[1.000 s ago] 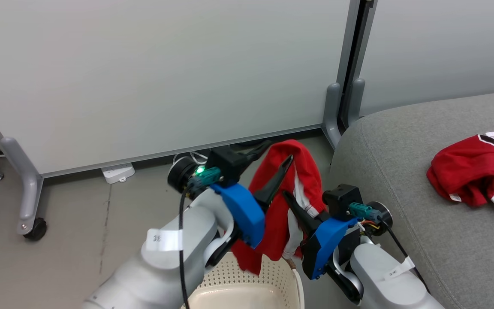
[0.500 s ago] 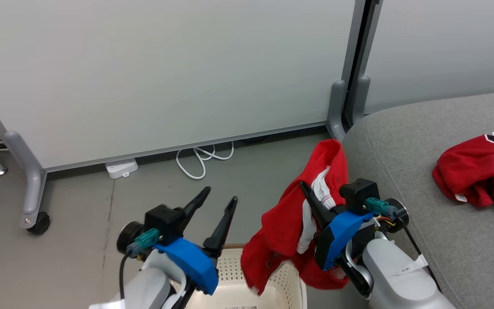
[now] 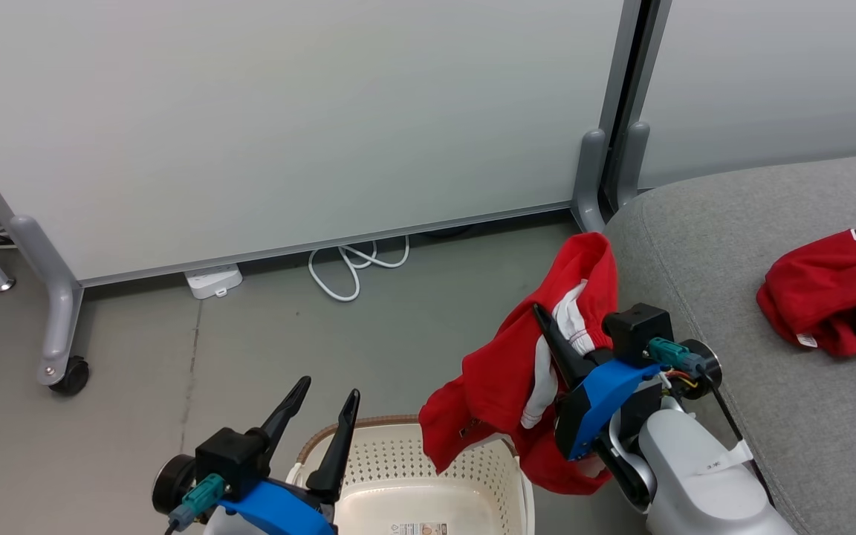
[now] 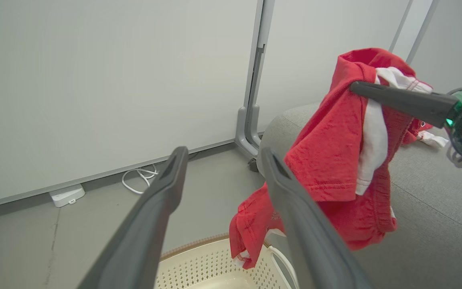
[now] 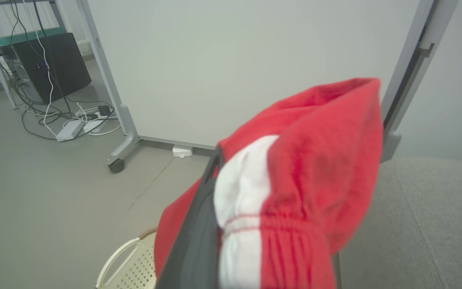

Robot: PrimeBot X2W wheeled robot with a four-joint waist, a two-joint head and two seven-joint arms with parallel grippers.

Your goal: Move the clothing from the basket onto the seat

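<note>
Red garment (image 3: pixel 498 371): pinched between right fingers (image 3: pixel 556 343), one hidden under cloth; hem hanging below them at the basket (image 3: pixel 398 464) rim. Second garment (image 3: pixel 822 297): on the seat (image 3: pixel 725 245), well right of those fingers. Left fingers (image 3: pixel 339 446): spread, empty, above basket. Step in hand: carry to seat. Next move, by judgement: swing rightward, hem lifted clear, release over seat.

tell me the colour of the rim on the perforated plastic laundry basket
Brown, topping the cream-white perforated plastic basket; clearest in the head view.
</note>
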